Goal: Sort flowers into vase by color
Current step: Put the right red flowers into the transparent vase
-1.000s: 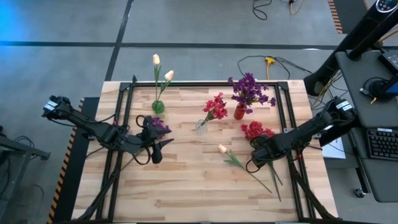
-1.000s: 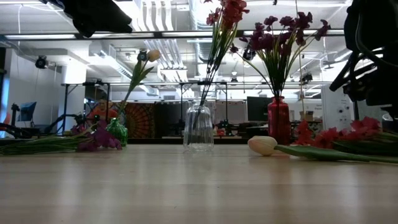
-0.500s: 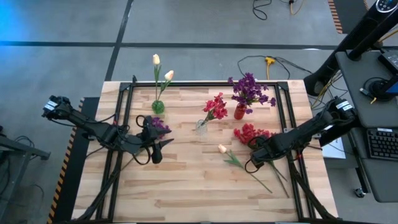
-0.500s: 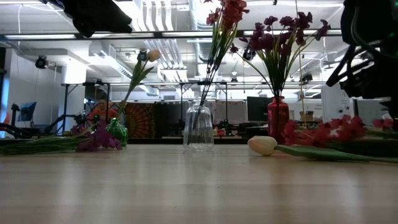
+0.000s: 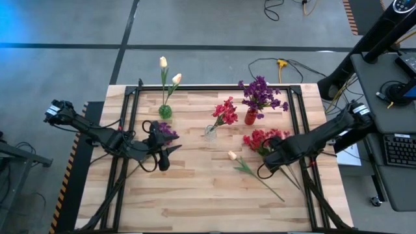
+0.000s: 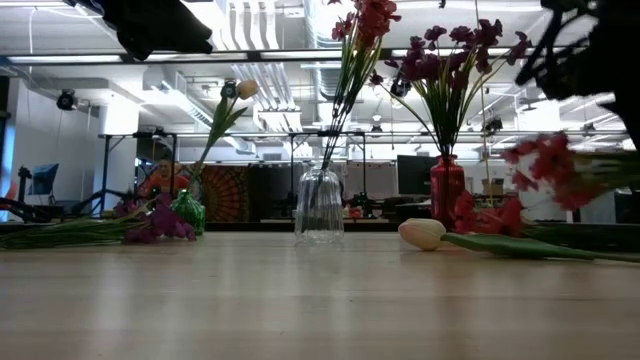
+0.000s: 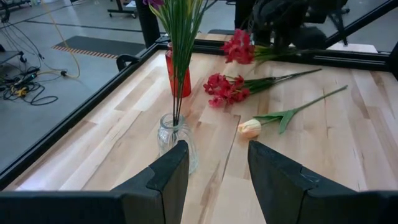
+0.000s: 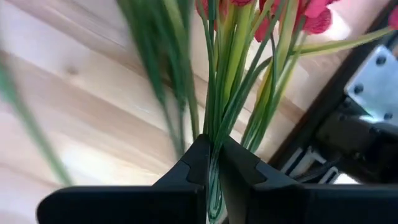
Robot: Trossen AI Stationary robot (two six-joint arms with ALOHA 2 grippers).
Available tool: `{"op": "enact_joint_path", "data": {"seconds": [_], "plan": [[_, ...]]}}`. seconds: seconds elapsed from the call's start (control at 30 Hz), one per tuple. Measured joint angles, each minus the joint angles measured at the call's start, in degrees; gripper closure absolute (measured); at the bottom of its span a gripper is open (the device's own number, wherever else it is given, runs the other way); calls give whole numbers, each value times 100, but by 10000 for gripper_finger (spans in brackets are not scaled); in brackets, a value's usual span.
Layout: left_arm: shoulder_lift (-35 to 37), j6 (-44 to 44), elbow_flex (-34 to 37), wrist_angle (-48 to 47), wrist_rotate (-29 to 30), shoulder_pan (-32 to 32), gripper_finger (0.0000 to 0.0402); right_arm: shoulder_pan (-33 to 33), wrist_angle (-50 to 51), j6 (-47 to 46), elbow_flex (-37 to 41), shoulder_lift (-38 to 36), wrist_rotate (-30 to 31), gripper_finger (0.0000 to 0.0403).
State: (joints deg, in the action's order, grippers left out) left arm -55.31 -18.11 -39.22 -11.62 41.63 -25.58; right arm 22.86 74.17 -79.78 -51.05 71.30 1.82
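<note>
Fingers of the right gripper [image 8: 211, 163] pinch a red flower [image 5: 261, 138] stem, lifted just right of the clear vase [image 5: 210, 132], which it must reach next; left gripper [image 7: 214, 171] spread, idle.

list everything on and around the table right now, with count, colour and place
green vase: one, far left of table, holds two cream tulips
clear vase: one, table centre, holds red flowers
red vase: one, far right of centre, holds purple flowers
loose cream tulip: one, lying flat near centre right
red flower lying: one, flat on table beside the red vase
red flower held: one, lifted off table by its stem
purple flower: one, at left pincer
cables: yellow and black, floor beyond table
keyboard: one, black, desk at right
left pincer: dark, left of centre
right pincer: dark, shut on red flower held
</note>
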Motion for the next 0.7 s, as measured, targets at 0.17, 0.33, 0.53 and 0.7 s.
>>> {"op": "enact_joint_path", "data": {"seconds": [0.17, 0.33, 0.53, 0.7], "plan": [[6, 4, 0, -2, 238, 0, 253, 141, 60, 174, -499, -304, 333, 385], [28, 88, 0, -2, 304, 2, 253, 438, 66, 191, -989, -571, 645, 385], [42, 87, 0, -2, 304, 2, 253, 874, 43, 464, -1657, -690, 1245, 385], [42, 134, -33, -1, 389, 2, 253, 1257, -611, 1155, -1951, -694, 2050, 385]]}}
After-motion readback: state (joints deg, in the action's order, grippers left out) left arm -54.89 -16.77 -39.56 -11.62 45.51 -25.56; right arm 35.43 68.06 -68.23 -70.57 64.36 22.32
